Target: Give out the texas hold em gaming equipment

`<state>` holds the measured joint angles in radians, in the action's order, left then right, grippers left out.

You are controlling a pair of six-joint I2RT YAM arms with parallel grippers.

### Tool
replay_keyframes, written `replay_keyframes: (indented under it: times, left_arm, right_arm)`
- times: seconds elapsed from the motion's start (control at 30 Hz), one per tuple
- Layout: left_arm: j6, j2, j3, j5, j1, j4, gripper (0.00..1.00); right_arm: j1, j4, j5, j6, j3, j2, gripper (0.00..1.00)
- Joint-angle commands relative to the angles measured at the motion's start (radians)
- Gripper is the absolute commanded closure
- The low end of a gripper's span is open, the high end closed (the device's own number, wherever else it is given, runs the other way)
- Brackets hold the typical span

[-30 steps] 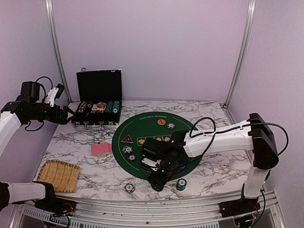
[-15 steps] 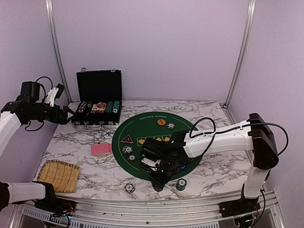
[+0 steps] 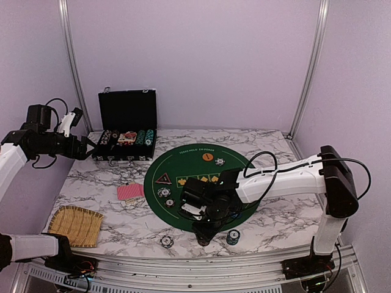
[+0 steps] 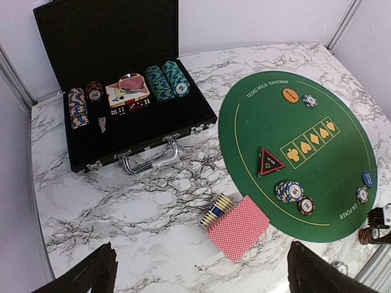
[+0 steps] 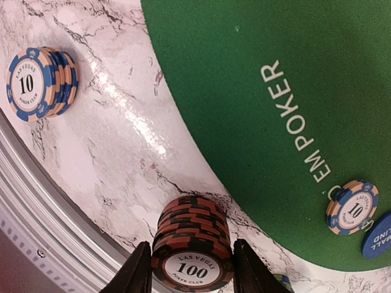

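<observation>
Fingers, right gripper (image 5: 192,271): closed against both flanks of the 100 stack (image 5: 192,241), one finger on each side.
Fingers, left gripper (image 4: 201,262): spread wide, holding nothing; raised at the far left, near the chip case (image 4: 122,122).
100 stack, look: dark chips with orange-red edge stripes; the white top label reads "Las Vegas 100 Poker Club".
100 stack, place: over the marble table (image 5: 104,140), just off the near edge of the green felt (image 5: 244,91); whether it rests on the surface cannot be told.
Blue 10 stack (image 5: 40,82): blue and peach stripes, on the marble by the near rail, well apart from the gripped stack.
Small blue chips (image 5: 353,207): a short stack on the felt's near part, just beside the blue round button (image 5: 379,235).
Red-backed cards (image 4: 238,227): a squared pile on the marble left of the felt, with a row of chips (image 4: 218,210) on edge touching it.
Dark triangular button (image 4: 269,160): red-edged, on the felt's left part.
Orange round button (image 4: 290,94): on the felt's far part.
Chip case, contents: lid up, with rows of striped chips and cards inside.
</observation>
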<state>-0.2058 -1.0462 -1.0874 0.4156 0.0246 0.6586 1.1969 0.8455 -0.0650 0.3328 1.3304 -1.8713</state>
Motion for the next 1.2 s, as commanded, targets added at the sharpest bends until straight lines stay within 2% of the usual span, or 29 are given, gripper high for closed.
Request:
replay_keyframes:
  times: [0.0, 0.3, 0.67, 0.9, 1.17]
  left_arm:
    - [-0.003, 0.016, -0.031, 0.009, 0.004, 0.024, 0.01]
    - [-0.003, 0.015, -0.034, 0.009, 0.003, 0.024, 0.01]
    - [-0.001, 0.014, -0.035, 0.011, 0.003, 0.025, 0.01]
    - [0.001, 0.013, -0.037, 0.014, 0.003, 0.026, 0.01]
    - [-0.004, 0.022, -0.038, 0.005, 0.003, 0.030, 0.01]
  right_arm:
    - [0.010, -0.003, 0.011, 0.001, 0.014, 0.029, 0.60]
    - [0.010, 0.028, 0.028, -0.002, 0.055, 0.041, 0.72]
    - [-0.014, 0.118, 0.114, -0.030, 0.174, 0.059, 0.76]
    - [-0.156, 0.128, 0.164, -0.081, 0.282, 0.023, 0.77]
    - [-0.383, 0.099, 0.179, -0.154, 0.497, -0.136, 0.78]
